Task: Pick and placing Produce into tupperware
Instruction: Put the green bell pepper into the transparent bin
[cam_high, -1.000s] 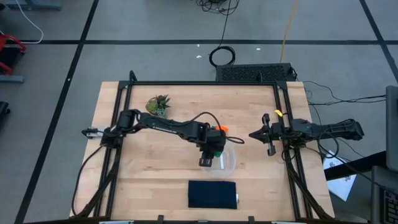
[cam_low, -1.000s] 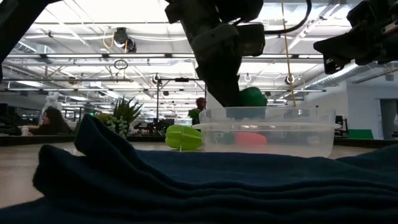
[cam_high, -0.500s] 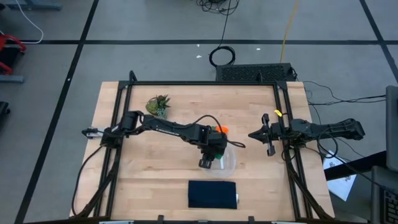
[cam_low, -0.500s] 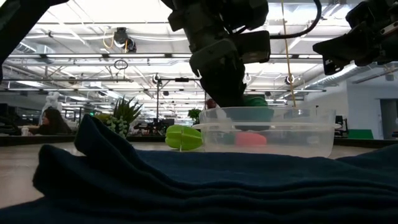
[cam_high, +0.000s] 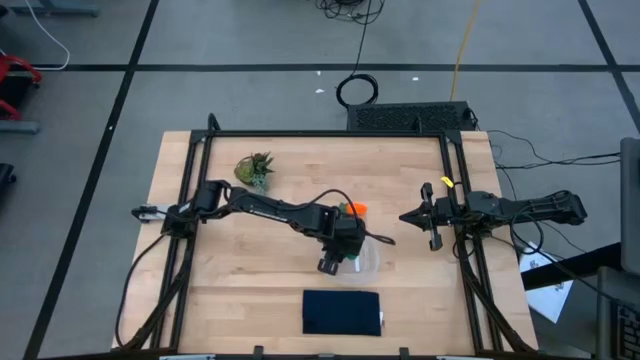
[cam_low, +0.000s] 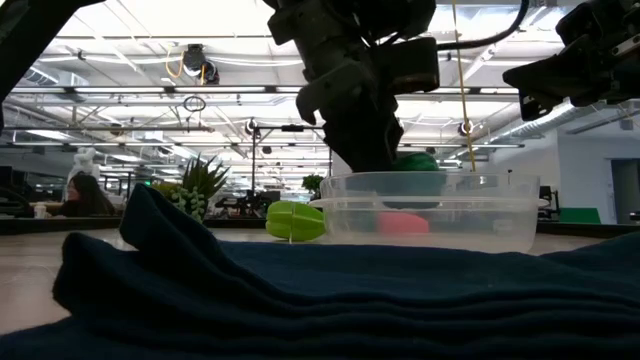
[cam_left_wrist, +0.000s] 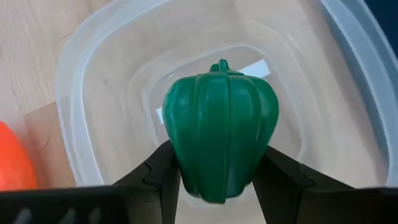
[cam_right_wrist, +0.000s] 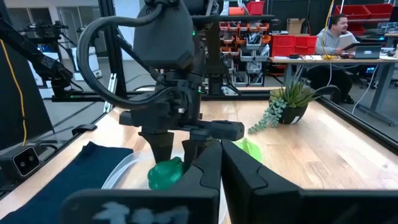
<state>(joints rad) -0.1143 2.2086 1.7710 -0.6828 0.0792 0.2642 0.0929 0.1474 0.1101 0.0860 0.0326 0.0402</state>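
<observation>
**Pepper over the tub, two pieces still out**

High view: we see the left gripper (cam_high: 340, 250) reaching across the counter (cam_high: 240, 270) and hanging over the tub (cam_high: 362, 258), a clear shallow container just beyond the navy cloth (cam_high: 342, 311). The carrot (cam_high: 353, 208) shows as an orange patch just beside the arm, outside the tub. The sprig (cam_high: 255, 169) sits well apart near the far left corner. The right gripper (cam_high: 428, 216) waits at the counter's right edge, clear of everything.

Low view: the pepper (cam_low: 418, 162) hangs at about rim level, partly inside the tub (cam_low: 430, 222). The lime piece (cam_low: 296, 221) lies on the counter just left of the tub, outside it. A pink-orange blur shows through the clear wall; we cannot tell whether it lies inside or behind.

Left wrist view: the left gripper (cam_left_wrist: 217, 174) pinches the dark green pepper (cam_left_wrist: 219, 134) between both fingers, directly above the tub's floor (cam_left_wrist: 118, 93), which looks bare. The carrot (cam_left_wrist: 13, 162) sits outside the wall.

Right wrist view: the right gripper (cam_right_wrist: 217, 171) has its fingers nearly pressed together, holding nothing. The pepper (cam_right_wrist: 165, 173) sits low at the tub.

We judge the first piece is about to be released; lime piece and carrot remain.
</observation>
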